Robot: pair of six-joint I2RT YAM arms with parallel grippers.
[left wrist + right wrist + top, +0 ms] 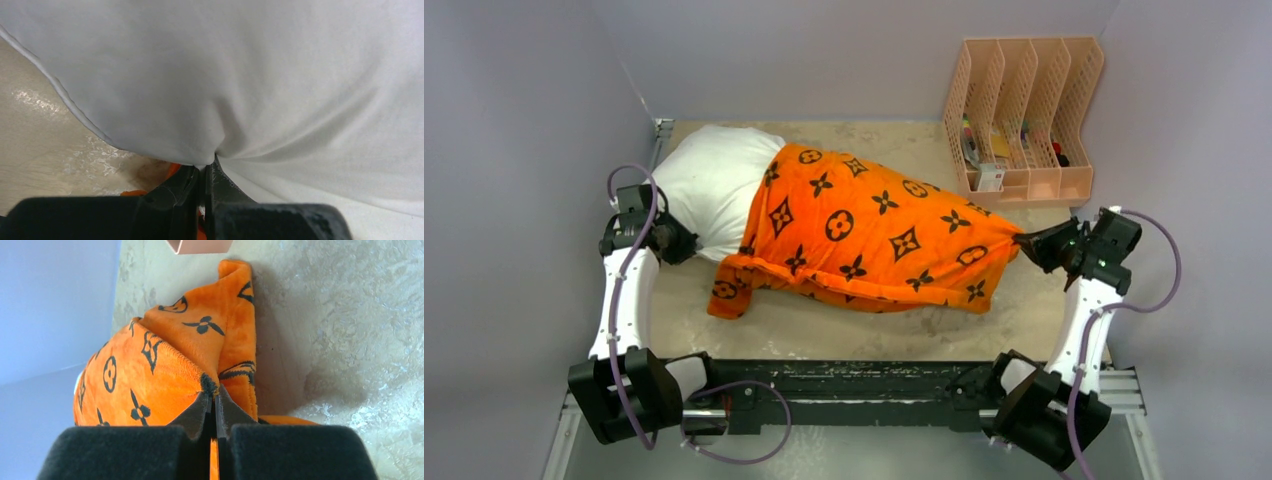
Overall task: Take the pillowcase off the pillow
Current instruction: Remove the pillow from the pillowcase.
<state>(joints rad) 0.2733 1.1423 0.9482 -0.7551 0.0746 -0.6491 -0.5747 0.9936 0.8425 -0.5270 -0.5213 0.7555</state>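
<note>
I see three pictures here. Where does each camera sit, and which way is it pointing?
Top external: fixed above and behind the robot, looking down at the table, pillow and pillowcase; the left arm and right arm show.
Left wrist: on the left arm, looking along the left gripper, shut on the pillow.
Right wrist: on the right arm, looking along the right gripper, shut on the pillowcase.
Shared: top and right wrist views both show the orange pillowcase pinched at its end.

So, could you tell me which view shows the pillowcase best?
The top view: the whole pillowcase shows, partly off the pillow. The right wrist view shows one pinched corner; the left wrist view, only an orange sliver.
</note>
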